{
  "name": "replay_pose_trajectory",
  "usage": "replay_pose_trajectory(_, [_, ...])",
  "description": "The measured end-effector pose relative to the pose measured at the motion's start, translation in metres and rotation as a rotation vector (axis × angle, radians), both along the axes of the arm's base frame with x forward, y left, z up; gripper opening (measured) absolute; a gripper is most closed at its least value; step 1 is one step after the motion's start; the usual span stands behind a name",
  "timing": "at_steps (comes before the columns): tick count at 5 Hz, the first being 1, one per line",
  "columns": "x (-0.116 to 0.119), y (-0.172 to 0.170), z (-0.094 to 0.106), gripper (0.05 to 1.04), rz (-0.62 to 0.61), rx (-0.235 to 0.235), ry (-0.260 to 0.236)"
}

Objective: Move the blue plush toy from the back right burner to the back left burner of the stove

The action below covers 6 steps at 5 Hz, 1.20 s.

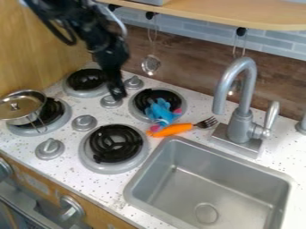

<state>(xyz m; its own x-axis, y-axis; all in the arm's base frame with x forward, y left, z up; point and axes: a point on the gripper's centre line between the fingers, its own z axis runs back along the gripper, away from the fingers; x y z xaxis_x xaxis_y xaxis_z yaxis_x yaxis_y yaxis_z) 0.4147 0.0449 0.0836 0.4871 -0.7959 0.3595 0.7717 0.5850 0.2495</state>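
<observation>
While the lidded steel pot (23, 107) leans over the edge of a coil burner at far left, a little below nine o'clock from the hand, the hand (119, 95) hangs beside a silver knob (110, 102) in the gap between the burners. Whether it is open or closed, or grips anything, I cannot tell. Nearest to it among the loose things is a blue toy (161, 112), which lies at about four o'clock from the hand, partly on the upper right burner (136, 107) and partly on the bench (113, 201). Its long axis seems to run roughly from eleven to five o'clock, though its crumpled outline makes that uncertain; the one arm comes to it from the upper left. It is bright blue with paler patches and pink bits at its right side and lower end, lumpy, and likely soft. Just below it, close to its pink lower end, lies a fork with a fat orange handle (174, 129), its tines (208, 122) pointing between two and three o'clock. Farther right stand the grey faucet (240, 127) and, below it, the sink (206, 188).
</observation>
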Motion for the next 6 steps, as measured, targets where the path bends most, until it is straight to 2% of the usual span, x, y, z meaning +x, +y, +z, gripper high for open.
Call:
replay_pose_trajectory(2, [0.009,-0.096,-0.012,1.001,-0.195,-0.06,0.0])
replay_pose_trajectory(3, [0.014,-0.109,-0.028,1.001,-0.209,-0.055,0.018])
replay_pose_trajectory(4, [0.026,-0.099,-0.036,1.001,-0.159,-0.013,0.018])
replay_pose_trajectory(5, [0.035,-0.079,-0.033,1.001,-0.103,0.026,-0.009])
replay_pose_trajectory(6, [0.042,-0.067,-0.033,1.001,-0.072,0.031,-0.033])
